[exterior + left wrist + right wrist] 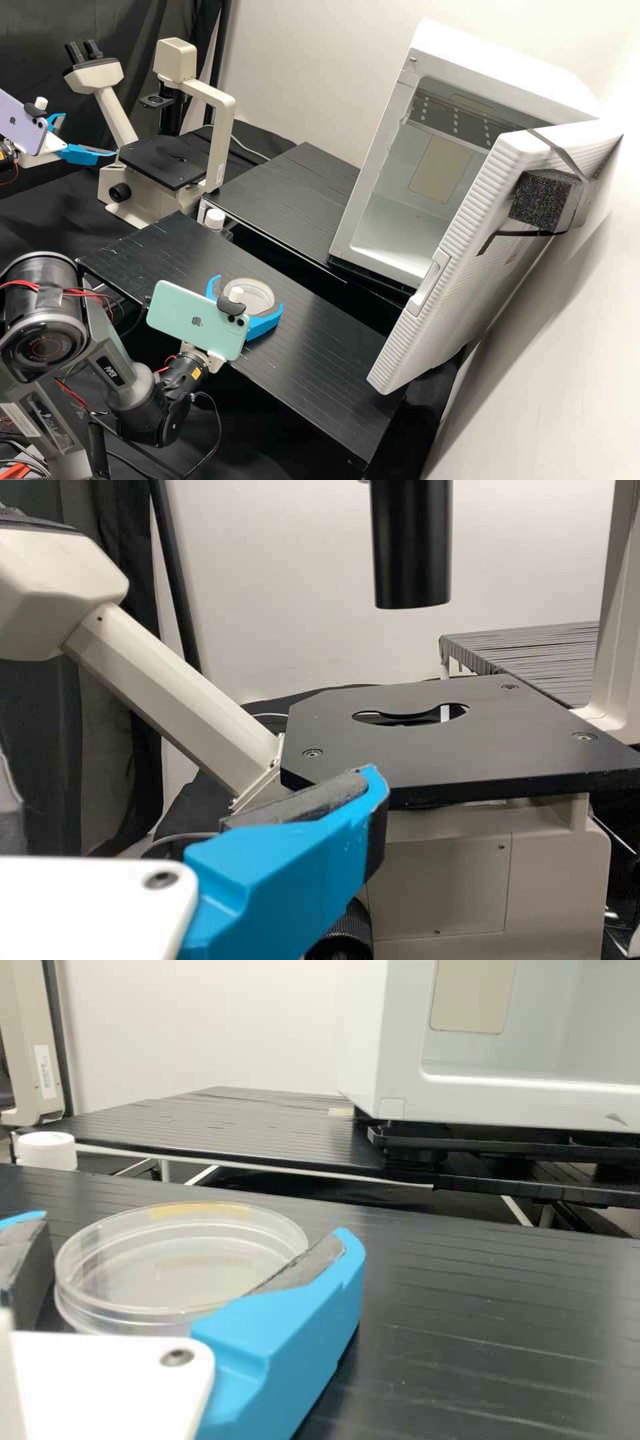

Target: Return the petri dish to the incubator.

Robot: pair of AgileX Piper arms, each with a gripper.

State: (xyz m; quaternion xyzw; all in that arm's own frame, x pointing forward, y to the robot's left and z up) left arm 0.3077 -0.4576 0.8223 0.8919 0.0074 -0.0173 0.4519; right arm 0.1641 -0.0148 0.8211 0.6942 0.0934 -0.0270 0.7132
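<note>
In the high view, my right gripper (249, 293) is low over the front black platform, with its fingers on either side of the clear round petri dish (252, 297). The right wrist view has the dish (180, 1265) lying flat between the spread fingers of my right gripper (192, 1225), a narrow gap showing at one finger. The white incubator (377, 160) stands at the back right with its door (453, 247) swung open. My left gripper (89, 135) is beside the microscope, fingers apart and nothing between them; the left wrist view catches one finger of the left gripper (290, 865).
The microscope (167, 160) stands at the back left. A small white-capped bottle (215, 219) is near the gap between the front platform (320, 373) and the rear platform (287, 193). The incubator door's lower corner overhangs the front platform's right end.
</note>
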